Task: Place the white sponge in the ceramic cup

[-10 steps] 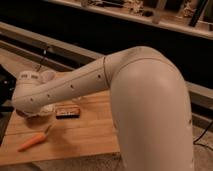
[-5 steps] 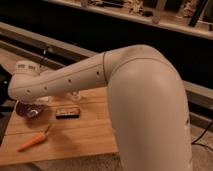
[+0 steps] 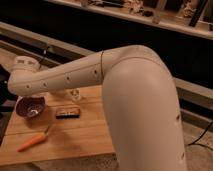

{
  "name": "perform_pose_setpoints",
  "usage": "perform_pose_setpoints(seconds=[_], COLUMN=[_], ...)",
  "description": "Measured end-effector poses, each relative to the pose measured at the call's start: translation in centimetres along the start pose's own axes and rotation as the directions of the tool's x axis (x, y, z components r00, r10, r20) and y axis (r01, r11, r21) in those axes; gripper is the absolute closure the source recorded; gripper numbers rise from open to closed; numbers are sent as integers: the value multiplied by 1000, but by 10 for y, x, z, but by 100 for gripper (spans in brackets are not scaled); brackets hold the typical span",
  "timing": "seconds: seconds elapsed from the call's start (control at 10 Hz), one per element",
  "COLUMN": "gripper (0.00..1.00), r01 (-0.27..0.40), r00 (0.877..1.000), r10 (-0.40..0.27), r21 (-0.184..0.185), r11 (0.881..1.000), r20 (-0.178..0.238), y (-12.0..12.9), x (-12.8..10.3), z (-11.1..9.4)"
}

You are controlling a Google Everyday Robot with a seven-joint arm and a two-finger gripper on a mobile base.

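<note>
Swinging further left past the dark purple round bowl (image 3: 30, 107) on the wooden bench (image 3: 75, 137), the white arm (image 3: 100, 75) hid its end effector and the white sponge; presumably soft, light, edge-pinchable.

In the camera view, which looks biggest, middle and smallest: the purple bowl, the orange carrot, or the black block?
1. Dark purple bowl, biggest.
2. Orange carrot and black rectangular block look about alike; the carrot sits nearer the camera, so I won't rank them.
The gripper is hidden behind the white robot arm.
</note>
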Motion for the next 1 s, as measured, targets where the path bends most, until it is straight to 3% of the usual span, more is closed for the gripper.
perform_pose_setpoints(seconds=[0.4, 0.5, 1.0], gripper=[100, 100, 100], r01=[-26, -38, -92], r00=[999, 998, 987], r10=[24, 33, 75], r21=[72, 87, 115], r11=[997, 996, 989], r20=[34, 59, 143], y=[-36, -45, -65], x=[5, 6, 11], z=[10, 16, 37])
